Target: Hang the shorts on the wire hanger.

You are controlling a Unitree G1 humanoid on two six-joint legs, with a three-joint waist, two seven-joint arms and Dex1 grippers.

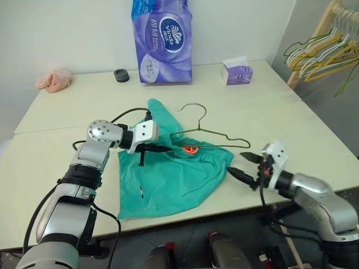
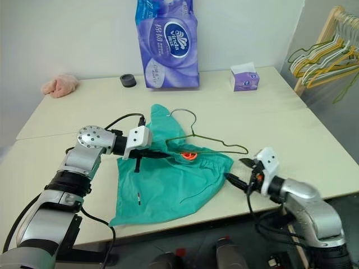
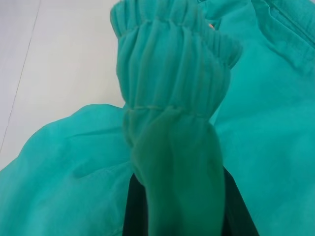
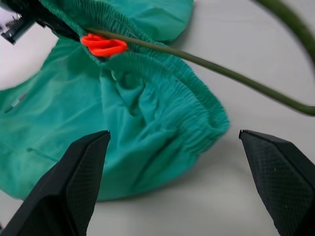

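The shorts (image 1: 174,168) lie spread on the pale table (image 1: 67,117), their lower hem close to the table's near edge, with open bare tabletop beyond them toward the wall and out to both sides. The right gripper (image 1: 245,166) hangs just off the shorts' waistband corner, at the near edge of the table, its two black fingers spread wide with nothing between them; in the right wrist view the gathered waistband sits directly ahead of the gap, and bare table lies under the right fingertip only. The left gripper (image 1: 147,147) is clamped on a bunched fold of the shorts' elastic waistband, the cloth rising between its fingers in the left wrist view.

The wire hanger (image 1: 208,132) lies just beyond the left gripper, its hook pointing away toward the wall and its lower bar running across the waistband toward the right gripper. It seems to pass inside the waistband near a small orange tag (image 1: 190,149), though the fold hides exactly where.

The left forearm reaches in low over the table, wrist bent inward. The right arm comes up from below the table edge, pointing inward.

Far past both grippers stand a purple tissue pack (image 1: 162,42), a small tissue box (image 1: 238,72), a dark ring (image 1: 121,75) and a pink fluffy cloth (image 1: 54,80). A rack of hangers (image 1: 322,50) stands beside the table.
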